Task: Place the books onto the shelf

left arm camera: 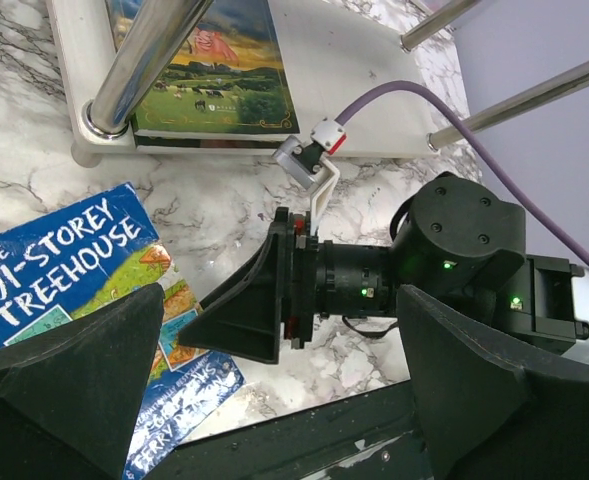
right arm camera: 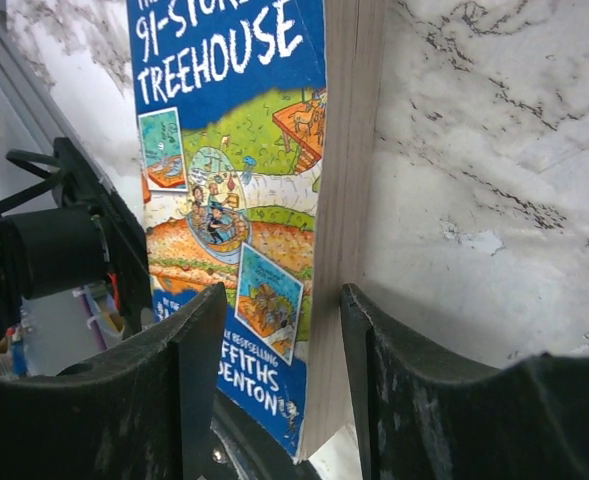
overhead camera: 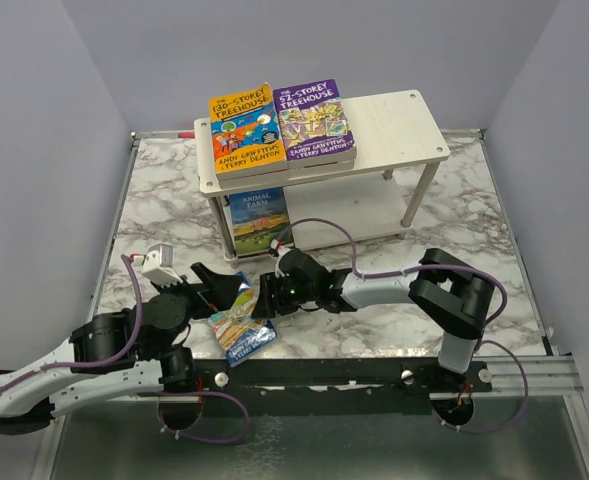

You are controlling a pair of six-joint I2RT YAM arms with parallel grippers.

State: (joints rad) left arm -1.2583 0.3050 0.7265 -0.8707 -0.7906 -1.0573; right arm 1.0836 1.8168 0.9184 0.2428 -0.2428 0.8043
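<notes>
Three books are on the shelf (overhead camera: 414, 120): we read orange "130-Storey Treehouse" (overhead camera: 242, 132), a purple Treehouse book (overhead camera: 314, 120) and "Animal Farm" (overhead camera: 257, 215) on the lower tier. Blue "91-Storey Treehouse" (overhead camera: 240, 325) lies on the marble table (overhead camera: 474, 190). The right gripper (overhead camera: 264, 297) straddles its edge, though we cannot tell if it clamps. The left gripper (overhead camera: 212, 288) gapes wide beside it.

Blue book (overhead camera: 242, 325), grey-veined white table (overhead camera: 494, 200)

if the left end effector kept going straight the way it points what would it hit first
Most likely the right end effector, straight ahead between the open fingers of the left end effector. The blue "91-Storey Treehouse" paperback lies lower and off to one side, though depth is unclear.
</notes>
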